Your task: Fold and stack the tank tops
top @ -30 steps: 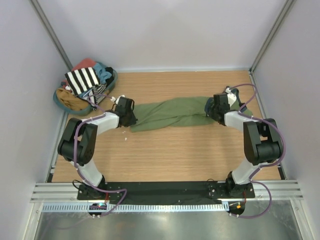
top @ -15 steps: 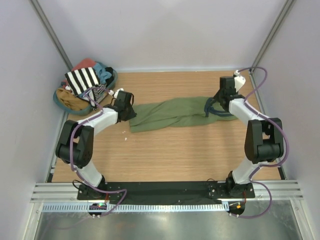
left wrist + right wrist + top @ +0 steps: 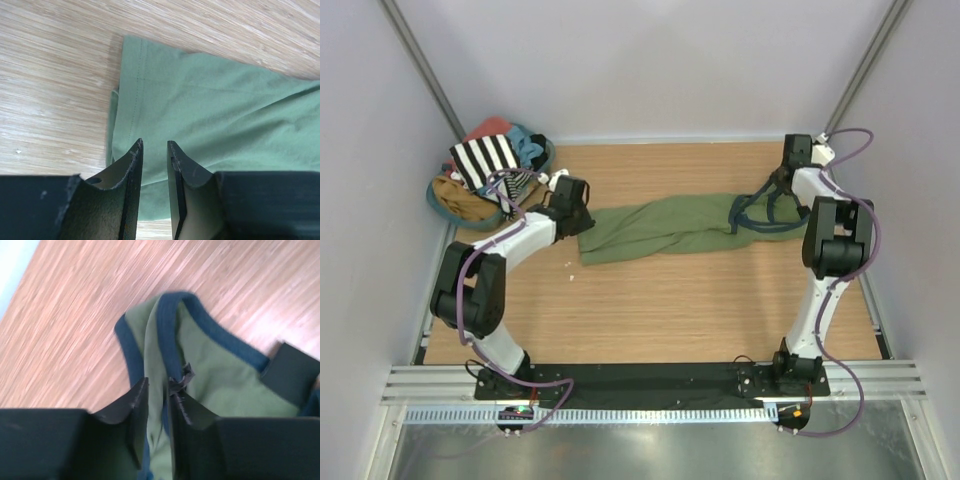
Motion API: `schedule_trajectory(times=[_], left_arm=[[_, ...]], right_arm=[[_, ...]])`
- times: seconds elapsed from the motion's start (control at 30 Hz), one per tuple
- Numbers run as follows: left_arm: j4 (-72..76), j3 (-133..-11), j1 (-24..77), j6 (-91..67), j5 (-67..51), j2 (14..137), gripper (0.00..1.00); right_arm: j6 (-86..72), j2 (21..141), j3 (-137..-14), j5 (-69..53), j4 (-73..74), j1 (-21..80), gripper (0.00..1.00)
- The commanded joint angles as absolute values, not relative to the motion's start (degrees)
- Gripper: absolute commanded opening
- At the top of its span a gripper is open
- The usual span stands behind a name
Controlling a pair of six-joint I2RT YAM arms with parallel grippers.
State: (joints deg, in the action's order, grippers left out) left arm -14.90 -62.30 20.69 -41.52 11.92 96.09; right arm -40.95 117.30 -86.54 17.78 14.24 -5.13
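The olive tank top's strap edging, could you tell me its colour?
Dark navy edging, clearest in the right wrist view.

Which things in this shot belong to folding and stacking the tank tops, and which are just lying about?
Job in hand:
olive green tank top, stretched across the table, its ends under the left gripper and right gripper
striped tank top, on the basket pile

Lying about:
salmon-red garment
light blue garment
tan cloth
basket

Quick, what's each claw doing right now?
Left gripper: nearly closed over the olive tank top; grip cannot be told.
Right gripper: opening at its strap.
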Motion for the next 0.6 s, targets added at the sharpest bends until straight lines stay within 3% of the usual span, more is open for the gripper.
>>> schedule_trajectory(times=[0.0,0.13,0.3,0.57], left_arm=[[-13.89,-62.93,21.53,-40.78,13.45,95.45,0.27],[-13.01,-62.49,22.24,-39.82,13.71,95.01,0.27],[-12.92,-62.31,22.68,-39.81,13.45,94.48,0.27],[-12.92,-62.67,23.64,-39.99,10.99,95.45,0.27]], right_arm=[[-41.31,121.54,-96.56,17.84,18.89,-5.01,0.32],[-39.56,125.85,-101.50,19.24,21.00,-4.92,0.40],[-37.88,128.58,-104.58,20.39,22.24,-4.57,0.59],[-33.49,133.50,-112.14,26.70,27.14,-2.64,0.62]])
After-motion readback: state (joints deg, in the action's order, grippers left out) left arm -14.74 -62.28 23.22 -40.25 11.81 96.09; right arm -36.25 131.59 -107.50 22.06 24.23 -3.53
